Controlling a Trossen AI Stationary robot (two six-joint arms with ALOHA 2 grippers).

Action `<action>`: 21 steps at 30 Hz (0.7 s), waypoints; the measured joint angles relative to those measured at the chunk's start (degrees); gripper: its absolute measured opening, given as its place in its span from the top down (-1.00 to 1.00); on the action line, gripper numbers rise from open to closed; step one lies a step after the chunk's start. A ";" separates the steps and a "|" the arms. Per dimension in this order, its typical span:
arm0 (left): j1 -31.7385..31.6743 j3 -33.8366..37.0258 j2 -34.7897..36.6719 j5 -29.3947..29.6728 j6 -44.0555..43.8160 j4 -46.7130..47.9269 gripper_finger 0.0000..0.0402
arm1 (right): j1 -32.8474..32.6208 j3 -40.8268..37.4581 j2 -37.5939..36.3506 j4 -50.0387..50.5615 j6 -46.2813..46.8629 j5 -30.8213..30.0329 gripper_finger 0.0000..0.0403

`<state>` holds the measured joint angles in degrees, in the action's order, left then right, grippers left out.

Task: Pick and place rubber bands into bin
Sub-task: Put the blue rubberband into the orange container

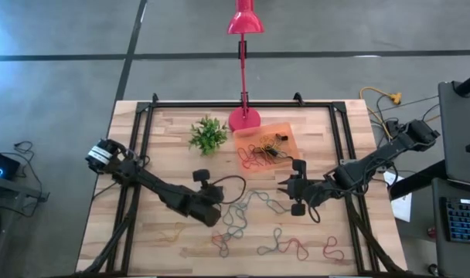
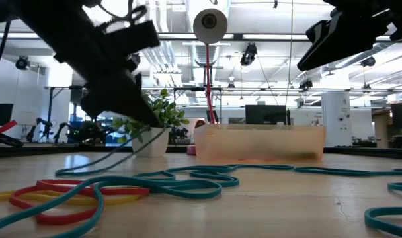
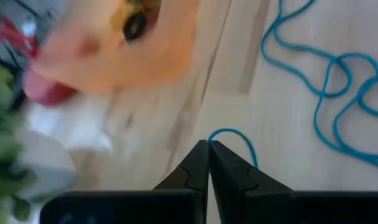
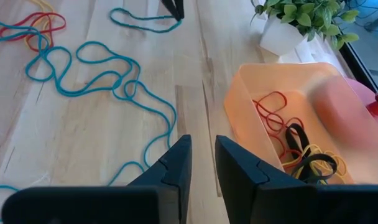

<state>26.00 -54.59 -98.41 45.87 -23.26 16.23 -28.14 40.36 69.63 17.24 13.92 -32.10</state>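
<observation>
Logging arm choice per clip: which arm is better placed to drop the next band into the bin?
Left. The left gripper is shut on a teal rubber band, ready to carry to the bin. The right gripper is slightly parted and empty beside the bin.

Wooden counter (image 1: 165, 131), orange bin (image 1: 285, 131) with bands near far edge, plant (image 1: 208, 135) and pink lamp (image 1: 243, 116) beside it, loose bands (image 1: 258, 205) mid-counter and along near edge, left gripper (image 1: 206, 179) and right gripper (image 1: 293, 186) over the middle

Left claw (image 3: 208, 151) pinched closed; right claw (image 4: 203, 154) slightly parted.
</observation>
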 joint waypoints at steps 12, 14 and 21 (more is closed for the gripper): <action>0.21 -7.34 0.11 10.31 15.33 -1.27 1.00 | 0.00 -0.02 0.00 0.02 0.00 0.00 0.71; 0.07 -8.63 0.11 13.14 19.23 -2.61 1.00 | 0.00 -0.02 0.00 0.01 -0.17 0.00 0.71; -2.40 -10.36 0.13 16.64 37.67 -18.04 1.00 | 0.00 -0.02 0.00 0.01 -0.40 0.00 0.70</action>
<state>23.60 -64.95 -98.28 62.51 14.41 -1.82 -28.14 40.34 69.63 17.25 13.52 -32.10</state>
